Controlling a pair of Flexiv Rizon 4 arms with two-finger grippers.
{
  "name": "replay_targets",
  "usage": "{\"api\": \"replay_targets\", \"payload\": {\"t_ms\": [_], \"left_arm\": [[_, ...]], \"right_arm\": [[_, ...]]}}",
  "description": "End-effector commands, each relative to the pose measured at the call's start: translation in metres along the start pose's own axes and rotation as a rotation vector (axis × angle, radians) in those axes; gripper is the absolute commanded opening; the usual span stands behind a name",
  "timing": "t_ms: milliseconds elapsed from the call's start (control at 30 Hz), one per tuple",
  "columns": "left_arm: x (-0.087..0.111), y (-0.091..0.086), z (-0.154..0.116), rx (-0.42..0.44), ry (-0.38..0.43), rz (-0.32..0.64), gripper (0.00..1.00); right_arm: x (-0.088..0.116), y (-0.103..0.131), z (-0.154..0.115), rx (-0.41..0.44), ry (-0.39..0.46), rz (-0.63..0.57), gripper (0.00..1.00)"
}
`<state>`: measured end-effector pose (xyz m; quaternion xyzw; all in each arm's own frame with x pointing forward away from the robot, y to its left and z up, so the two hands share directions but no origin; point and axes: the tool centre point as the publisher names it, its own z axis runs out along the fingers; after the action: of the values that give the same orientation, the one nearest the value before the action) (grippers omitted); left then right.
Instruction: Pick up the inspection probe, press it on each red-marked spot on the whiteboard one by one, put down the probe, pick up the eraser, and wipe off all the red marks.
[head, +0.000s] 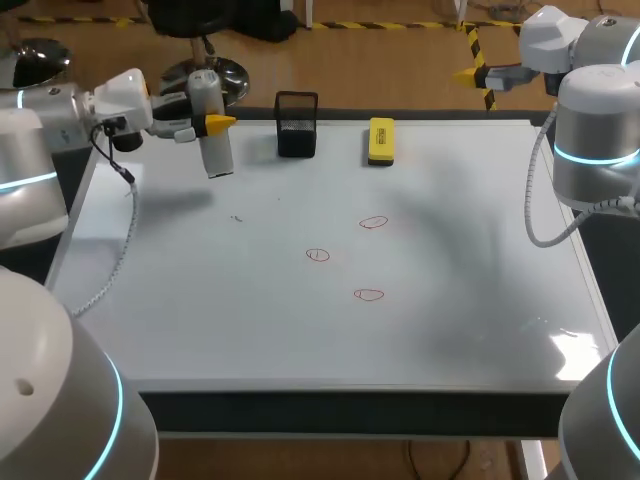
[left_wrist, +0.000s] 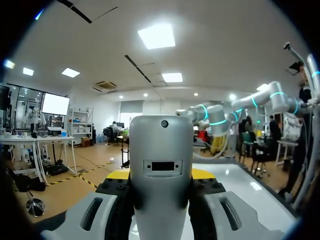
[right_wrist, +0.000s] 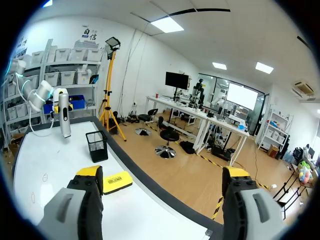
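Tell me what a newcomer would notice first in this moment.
The left gripper, at the whiteboard's far left corner, has its fingers shut on the grey inspection probe, held upright above the board. Three small red marks sit near the whiteboard's middle. Along the far edge are a black mesh holder and, apart from it, the yellow eraser.

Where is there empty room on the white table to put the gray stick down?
The board is bare along its near edge, in front of the red marks, and on its right side. The far edge is crowded: the gray stick, black cup and yellow eraser are there.
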<state>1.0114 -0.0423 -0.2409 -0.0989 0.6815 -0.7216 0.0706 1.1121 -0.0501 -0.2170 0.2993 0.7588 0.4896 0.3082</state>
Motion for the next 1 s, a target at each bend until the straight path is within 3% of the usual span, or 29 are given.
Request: {"api": "replay_targets", "payload": {"t_ms": [33, 567, 800, 1000], "left_arm": [[0.000, 0.000, 0.000, 0.001, 0.000, 0.002, 0.00], [0.000, 0.000, 0.000, 0.001, 0.000, 0.002, 0.00], [0.000, 0.000, 0.000, 0.001, 0.000, 0.002, 0.00], [0.000, 0.000, 0.000, 0.001, 0.000, 0.002, 0.00]], "right_arm": [[0.000, 0.000, 0.000, 0.001, 0.001, 0.000, 1.00], [0.000, 0.000, 0.000, 0.001, 0.001, 0.000, 1.00], [0.010, 0.009, 0.015, -0.009, 0.147, -0.079, 1.00], [0.023, 0.021, 0.029, 0.016, 0.323, -0.211, 1.00]]}}
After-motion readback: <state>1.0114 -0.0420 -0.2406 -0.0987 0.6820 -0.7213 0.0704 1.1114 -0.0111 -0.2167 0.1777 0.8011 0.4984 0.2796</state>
